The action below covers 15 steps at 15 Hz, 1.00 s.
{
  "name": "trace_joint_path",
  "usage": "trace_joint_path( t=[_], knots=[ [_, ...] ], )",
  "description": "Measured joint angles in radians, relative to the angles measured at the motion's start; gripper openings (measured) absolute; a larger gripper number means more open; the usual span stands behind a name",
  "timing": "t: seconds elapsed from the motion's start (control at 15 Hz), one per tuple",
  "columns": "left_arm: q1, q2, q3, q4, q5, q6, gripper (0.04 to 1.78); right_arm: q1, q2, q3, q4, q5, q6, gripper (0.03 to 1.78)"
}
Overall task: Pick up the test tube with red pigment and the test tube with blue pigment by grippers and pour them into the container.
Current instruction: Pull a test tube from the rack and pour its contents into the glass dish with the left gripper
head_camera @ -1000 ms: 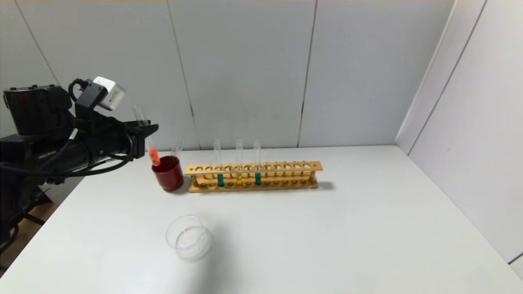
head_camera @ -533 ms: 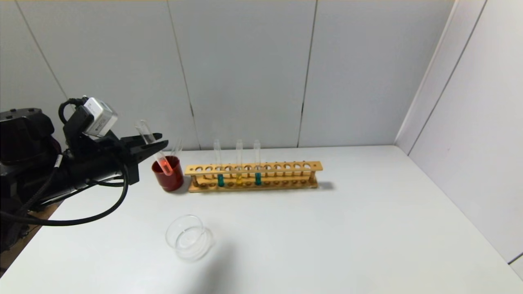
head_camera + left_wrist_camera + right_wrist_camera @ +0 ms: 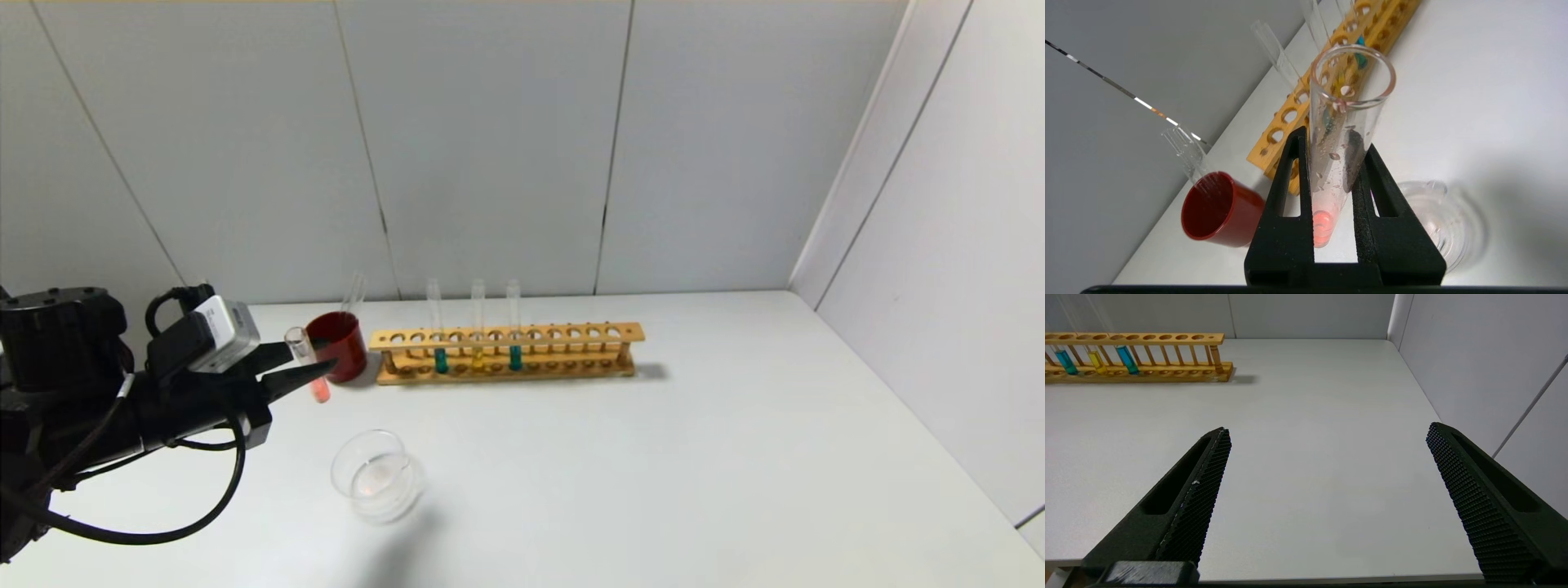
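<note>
One tube held, red pigment at bottom.
Left gripper (image 3: 314,371) clamped on test tube with red pigment (image 3: 310,371), slightly tilted above table (image 3: 653,457), between red cup (image 3: 339,343) and container (image 3: 377,475). Probably light, fragile, slippery glass; best gripped mid-length. Right gripper (image 3: 1327,477) wide open, empty.
</note>
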Motion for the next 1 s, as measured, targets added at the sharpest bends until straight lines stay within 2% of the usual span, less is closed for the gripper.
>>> trace_joint_path(
  t=[0.27,0.73,1.0],
  knots=[
    [0.035,0.027,0.007,0.001,0.001,0.104,0.32,0.0,0.0,0.0,0.0,0.0,0.0,1.75],
    [0.041,0.04,0.02,0.008,0.009,0.359,0.32,0.0,0.0,0.0,0.0,0.0,0.0,1.75],
    [0.064,0.046,0.02,0.001,0.055,0.473,0.32,0.0,0.0,0.0,0.0,0.0,0.0,1.75]
  ],
)
